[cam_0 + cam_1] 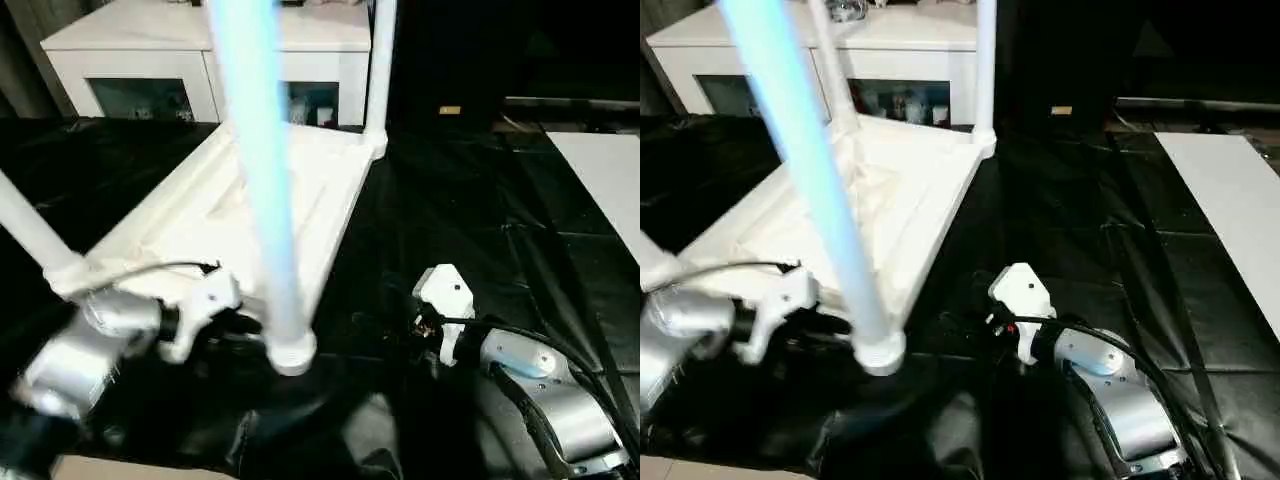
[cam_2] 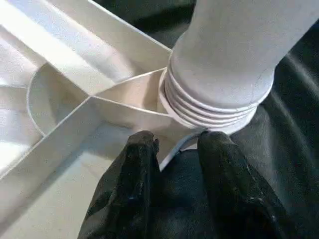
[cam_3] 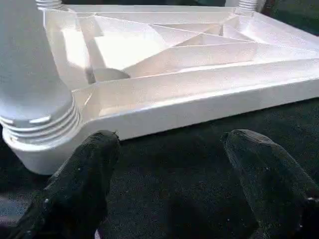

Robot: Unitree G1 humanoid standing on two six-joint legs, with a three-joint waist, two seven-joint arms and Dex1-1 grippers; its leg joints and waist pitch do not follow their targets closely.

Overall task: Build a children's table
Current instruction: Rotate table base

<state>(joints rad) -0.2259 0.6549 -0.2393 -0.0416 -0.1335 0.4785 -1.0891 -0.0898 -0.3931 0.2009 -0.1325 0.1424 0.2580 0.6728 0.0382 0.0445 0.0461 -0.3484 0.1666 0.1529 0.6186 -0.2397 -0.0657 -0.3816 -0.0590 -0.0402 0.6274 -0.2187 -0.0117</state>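
Across the middle of the head view, the white plastic rectangular tabletop [image 1: 300, 190] of the children's table lies upside down on the black sheet-covered surface [image 1: 450, 200], its ribbed underside facing up. Long tapered white tube legs stand upright from its corner sockets: the nearest leg [image 1: 262, 180] rises through the centre of the frame, another leg [image 1: 378, 70] stands at the far corner near the top, and a third leg [image 1: 30, 235] leans out at the left edge.

At lower left, the left pincer [image 2: 174, 194] sits at the nearest corner, its two black fingers [image 2: 129, 189] a little apart and straddling the thin rim of the tabletop just beside the threaded base of the nearest leg; whether they press the rim I cannot tell.

At lower right, the right pincer [image 3: 169, 184] stands wide open above the black sheet, just short of the tabletop's long edge and touching nothing.

Along the top of the frame stands a white cabinet with glass doors [image 1: 150, 60], and a flat white board [image 1: 605, 180] lies at the right edge.
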